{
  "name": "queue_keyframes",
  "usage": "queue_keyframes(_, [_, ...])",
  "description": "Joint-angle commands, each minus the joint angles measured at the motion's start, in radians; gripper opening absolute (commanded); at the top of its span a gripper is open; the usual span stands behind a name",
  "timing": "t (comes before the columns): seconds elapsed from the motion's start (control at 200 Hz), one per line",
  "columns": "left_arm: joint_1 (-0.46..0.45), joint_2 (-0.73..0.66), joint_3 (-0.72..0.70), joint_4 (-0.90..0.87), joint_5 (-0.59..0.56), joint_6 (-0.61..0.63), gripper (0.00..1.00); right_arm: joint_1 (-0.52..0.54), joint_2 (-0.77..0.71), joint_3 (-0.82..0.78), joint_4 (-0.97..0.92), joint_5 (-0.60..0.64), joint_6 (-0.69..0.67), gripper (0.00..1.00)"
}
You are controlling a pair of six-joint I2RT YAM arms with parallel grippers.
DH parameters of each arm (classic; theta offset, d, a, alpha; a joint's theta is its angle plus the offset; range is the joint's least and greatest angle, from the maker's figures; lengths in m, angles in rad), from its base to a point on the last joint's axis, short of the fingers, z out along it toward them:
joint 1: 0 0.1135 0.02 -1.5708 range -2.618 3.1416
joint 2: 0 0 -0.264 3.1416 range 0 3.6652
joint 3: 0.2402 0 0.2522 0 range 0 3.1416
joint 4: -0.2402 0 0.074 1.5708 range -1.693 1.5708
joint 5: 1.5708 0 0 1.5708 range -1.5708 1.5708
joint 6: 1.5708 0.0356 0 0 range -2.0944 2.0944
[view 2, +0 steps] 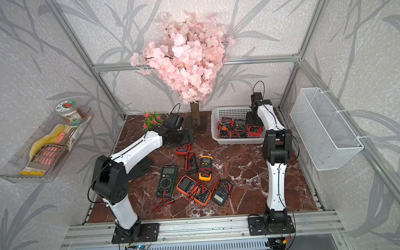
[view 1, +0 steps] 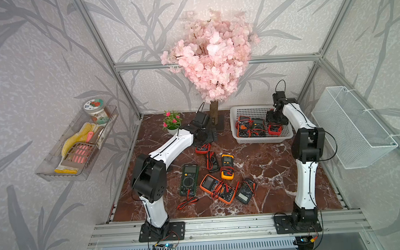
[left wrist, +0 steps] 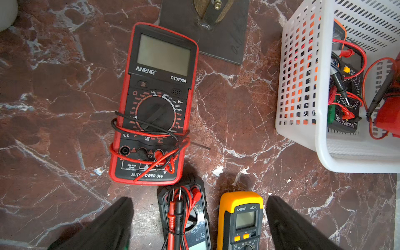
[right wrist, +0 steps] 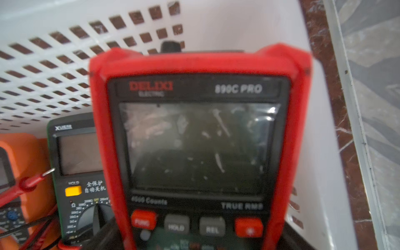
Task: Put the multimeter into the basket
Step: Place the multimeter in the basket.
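The white basket [view 1: 263,140] [view 2: 237,140] stands at the back right of the marble table. My right gripper [view 1: 275,122] [right wrist: 199,242] is down inside it at its right end, shut on a red multimeter [view 1: 275,128] [right wrist: 199,140] with the screen facing the wrist camera. An orange multimeter [view 1: 243,129] and a dark green one [right wrist: 80,164] lie in the basket beside it. My left gripper [view 1: 206,135] [left wrist: 198,199] hangs open and empty above a red multimeter [left wrist: 155,104] [view 1: 202,148] on the table.
Several more multimeters lie mid-table: a slim black one [view 1: 212,161], yellow [view 1: 227,166], green [view 1: 189,179], orange [view 1: 217,188], black [view 1: 246,190]. The blossom tree's base plate [view 1: 215,123] and a flower pot [view 1: 173,130] stand at the back. A wire-mesh bin [view 1: 352,127] and a clear tray [view 1: 78,146] hang on the walls.
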Motion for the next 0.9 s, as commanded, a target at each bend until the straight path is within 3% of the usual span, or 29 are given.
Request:
queue_keyframes(0.0, [-0.003, 0.01, 0.024, -0.027, 0.0, 0.017, 1.0, 0.0, -0.011, -0.026, 0.016, 0.023, 0.004, 0.61])
queue_keyframes(0.265, [-0.004, 0.008, 0.022, -0.03, 0.001, 0.025, 1.0, 0.0, -0.039, -0.119, 0.053, 0.03, 0.021, 0.63])
queue_keyframes(0.57, [-0.003, 0.001, 0.016, -0.033, -0.002, 0.025, 1.0, 0.0, -0.002, -0.088, 0.018, 0.073, 0.032, 0.91])
queue_keyframes(0.895, [-0.003, -0.011, 0.006, -0.031, -0.006, 0.031, 1.0, 0.001, -0.028, -0.071, 0.014, 0.063, 0.043, 0.96])
